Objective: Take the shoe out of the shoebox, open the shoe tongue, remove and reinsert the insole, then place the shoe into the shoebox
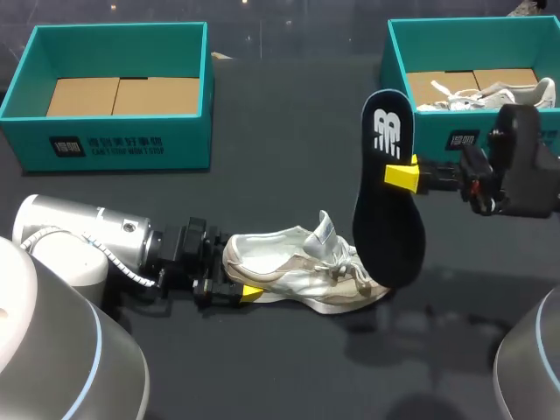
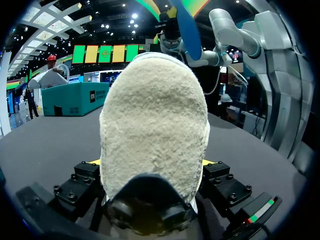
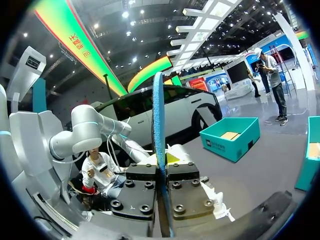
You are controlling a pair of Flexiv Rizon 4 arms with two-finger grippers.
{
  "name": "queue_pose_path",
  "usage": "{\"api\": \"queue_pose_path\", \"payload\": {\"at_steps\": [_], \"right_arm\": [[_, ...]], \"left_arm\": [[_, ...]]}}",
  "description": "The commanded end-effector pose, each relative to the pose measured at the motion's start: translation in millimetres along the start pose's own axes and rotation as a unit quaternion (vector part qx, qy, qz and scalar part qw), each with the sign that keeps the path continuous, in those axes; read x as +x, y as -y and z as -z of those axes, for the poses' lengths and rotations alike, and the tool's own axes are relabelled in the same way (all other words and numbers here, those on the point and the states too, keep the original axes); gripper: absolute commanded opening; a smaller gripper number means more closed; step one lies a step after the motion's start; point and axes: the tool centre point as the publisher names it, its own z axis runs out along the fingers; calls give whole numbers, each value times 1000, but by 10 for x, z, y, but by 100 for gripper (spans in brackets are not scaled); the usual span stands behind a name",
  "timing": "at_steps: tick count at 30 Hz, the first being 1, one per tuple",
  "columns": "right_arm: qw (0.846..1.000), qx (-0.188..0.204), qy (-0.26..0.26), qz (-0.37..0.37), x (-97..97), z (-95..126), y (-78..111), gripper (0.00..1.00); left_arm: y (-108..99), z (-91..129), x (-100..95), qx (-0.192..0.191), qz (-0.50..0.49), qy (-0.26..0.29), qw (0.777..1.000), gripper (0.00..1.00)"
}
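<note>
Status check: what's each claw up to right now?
Left claw shut on the shoe at its heel, shoe on the table. Right claw shut on the insole, upright over the toe. Nothing in between.

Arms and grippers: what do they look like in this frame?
The left arm is silver-white and cylindrical, with light-blue joint rings and a ribbed white cable at the wrist. The right arm ends in a dark block with red wires. The left gripper and right gripper have black bolted bodies and bright yellow fingertips.

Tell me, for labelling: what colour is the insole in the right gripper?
The insole is black with a white logo; clearest in the head view.
</note>
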Motion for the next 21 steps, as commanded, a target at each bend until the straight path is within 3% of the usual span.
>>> {"api": "queue_pose_path", "payload": {"at_steps": [1, 13, 17, 19, 21], "right_arm": [[1000, -1, 0, -2, 81, 74, 28, 0], [1000, -1, 0, -2, 81, 74, 28, 0], [1000, -1, 0, -2, 81, 74, 28, 0], [1000, -1, 0, -2, 81, 74, 28, 0], [1000, -1, 0, -2, 81, 74, 28, 0]], "left_arm": [[-4, 2, 5, 0, 0, 1, 1000, 0], [8, 8, 13, 0, -1, 0, 1000, 0], [15, 29, 24, -3, -1, -2, 1000, 38], [21, 43, 31, -4, 0, -1, 1000, 49], [32, 57, 45, -4, 1, -2, 1000, 77]]}}
